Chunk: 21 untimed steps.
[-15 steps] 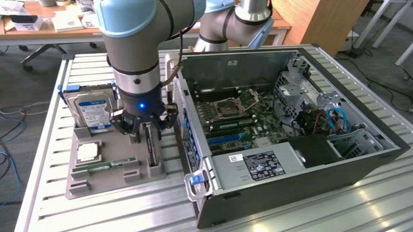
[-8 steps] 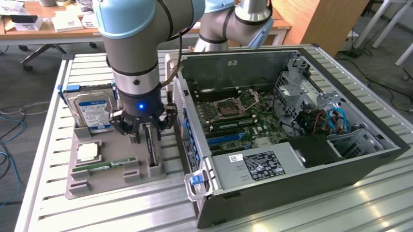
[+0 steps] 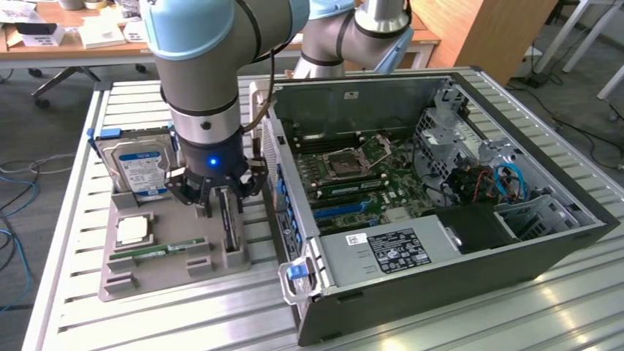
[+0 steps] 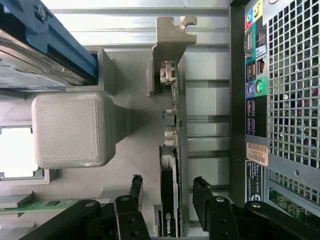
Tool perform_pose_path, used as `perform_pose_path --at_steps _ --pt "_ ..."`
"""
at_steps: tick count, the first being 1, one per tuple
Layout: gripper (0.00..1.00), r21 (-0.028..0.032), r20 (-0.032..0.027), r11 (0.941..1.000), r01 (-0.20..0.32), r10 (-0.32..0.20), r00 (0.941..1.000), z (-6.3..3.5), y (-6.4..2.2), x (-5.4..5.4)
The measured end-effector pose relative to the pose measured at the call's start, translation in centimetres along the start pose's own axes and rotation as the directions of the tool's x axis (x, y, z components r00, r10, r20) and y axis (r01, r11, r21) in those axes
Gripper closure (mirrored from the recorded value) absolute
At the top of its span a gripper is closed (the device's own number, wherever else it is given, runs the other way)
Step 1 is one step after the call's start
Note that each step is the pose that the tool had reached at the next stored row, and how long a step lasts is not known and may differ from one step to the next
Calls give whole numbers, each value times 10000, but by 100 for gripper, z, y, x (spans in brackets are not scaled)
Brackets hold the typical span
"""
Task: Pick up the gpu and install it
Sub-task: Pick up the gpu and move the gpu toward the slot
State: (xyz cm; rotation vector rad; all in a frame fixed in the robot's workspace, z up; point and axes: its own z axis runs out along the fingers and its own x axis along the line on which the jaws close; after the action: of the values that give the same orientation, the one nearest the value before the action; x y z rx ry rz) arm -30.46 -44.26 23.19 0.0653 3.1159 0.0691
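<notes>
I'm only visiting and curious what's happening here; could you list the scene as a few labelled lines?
claw: open, straddling the gpu, not touching it
gpu position: standing on edge in the grey tray, not installed
also on tray: hard drive, CPU, RAM stick
computer case: open, on the exterior view's right of the tray

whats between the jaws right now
The gpu, standing on edge in the gray tray's slot, lies between the gripper's open jaws; the wrist view shows a gap on each side of it.
</notes>
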Motion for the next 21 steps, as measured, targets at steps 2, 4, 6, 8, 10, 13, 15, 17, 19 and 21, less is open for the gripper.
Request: perform_pose_path --at_steps 2,4,6,8,10,13,15,17,19,21 --pt "47 0 0 10000 0 0 10000 0 0 0" --pt "47 0 0 10000 0 0 10000 0 0 0" --pt "49 0 0 10000 0 0 10000 0 0 0" --pt "55 0 -1 10000 1 -1 10000 0 0 0" --pt "55 0 -1 10000 0 0 10000 0 0 0" --pt "55 0 0 10000 1 -1 10000 0 0 0" --pt "55 -1 0 10000 -1 1 10000 1 0 -1" --pt "55 0 0 10000 0 0 10000 1 0 -3" --pt "55 -1 1 10000 1 -1 10000 3 0 -9" --pt "55 0 0 10000 0 0 10000 2 0 -10"
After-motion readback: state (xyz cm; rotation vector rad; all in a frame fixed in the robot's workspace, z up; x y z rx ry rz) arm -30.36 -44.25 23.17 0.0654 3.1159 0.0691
